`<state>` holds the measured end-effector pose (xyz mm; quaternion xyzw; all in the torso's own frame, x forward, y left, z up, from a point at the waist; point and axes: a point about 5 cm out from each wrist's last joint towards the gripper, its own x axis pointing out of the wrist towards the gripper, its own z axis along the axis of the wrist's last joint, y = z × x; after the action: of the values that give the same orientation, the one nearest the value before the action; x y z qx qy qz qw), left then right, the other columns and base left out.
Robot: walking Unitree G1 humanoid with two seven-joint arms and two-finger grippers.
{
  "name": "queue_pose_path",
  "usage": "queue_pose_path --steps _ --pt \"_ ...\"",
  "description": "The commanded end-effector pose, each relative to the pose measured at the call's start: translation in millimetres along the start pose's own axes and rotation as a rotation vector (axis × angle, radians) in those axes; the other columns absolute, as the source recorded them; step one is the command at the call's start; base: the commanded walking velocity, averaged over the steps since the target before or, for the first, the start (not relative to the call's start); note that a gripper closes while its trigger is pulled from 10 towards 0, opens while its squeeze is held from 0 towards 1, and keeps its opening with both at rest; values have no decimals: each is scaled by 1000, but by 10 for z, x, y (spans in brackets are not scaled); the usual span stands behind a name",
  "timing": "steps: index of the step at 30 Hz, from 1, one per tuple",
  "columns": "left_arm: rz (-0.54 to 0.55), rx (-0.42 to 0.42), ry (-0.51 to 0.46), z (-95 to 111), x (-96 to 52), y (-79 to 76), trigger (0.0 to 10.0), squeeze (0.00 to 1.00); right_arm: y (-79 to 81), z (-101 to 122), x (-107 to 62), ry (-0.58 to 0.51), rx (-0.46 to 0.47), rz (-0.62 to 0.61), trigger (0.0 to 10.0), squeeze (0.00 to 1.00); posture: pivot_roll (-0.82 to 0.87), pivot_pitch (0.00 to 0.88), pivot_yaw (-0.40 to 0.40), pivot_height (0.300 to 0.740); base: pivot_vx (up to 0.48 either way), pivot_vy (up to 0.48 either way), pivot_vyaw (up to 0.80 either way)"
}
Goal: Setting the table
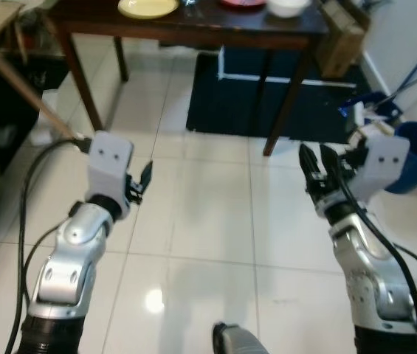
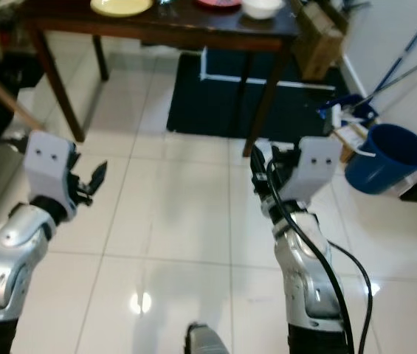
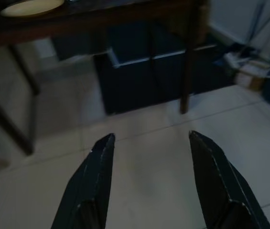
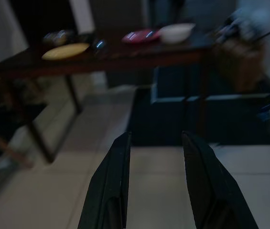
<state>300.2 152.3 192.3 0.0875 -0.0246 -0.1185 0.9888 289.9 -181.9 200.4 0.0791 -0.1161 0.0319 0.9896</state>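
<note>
both hands, left hand [image 3: 146, 181] and right hand [image 4: 155, 183], released; right wrist shows a blurry, perhaps red plate [image 4: 140, 35].

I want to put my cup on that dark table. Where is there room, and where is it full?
On the table, a bare stretch lies between the yellow plate and the red plate, though a small shiny thing sits at the yellow plate's edge. The right end is crowded: the red plate and white bowl sit close together. Both grippers, fingers open, hold nothing.
</note>
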Motion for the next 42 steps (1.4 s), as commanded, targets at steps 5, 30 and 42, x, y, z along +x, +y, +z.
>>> queue_pose_path --steps 5,30,42 --pt "-6 -18 10 -30 -19 1 10000 0 -12 -51 -23 25 0 -7 10000 0 -104 90 29 740 0 0 -800" --pt "32 36 -57 64 88 5 10000 0 87 -23 -2 -8 13 36 10000 0 -116 81 36 740 192 0 -352" --pt "38 27 -58 36 72 -44 10000 0 211 -85 -29 43 19 188 10000 0 -115 80 32 740 419 0 0"
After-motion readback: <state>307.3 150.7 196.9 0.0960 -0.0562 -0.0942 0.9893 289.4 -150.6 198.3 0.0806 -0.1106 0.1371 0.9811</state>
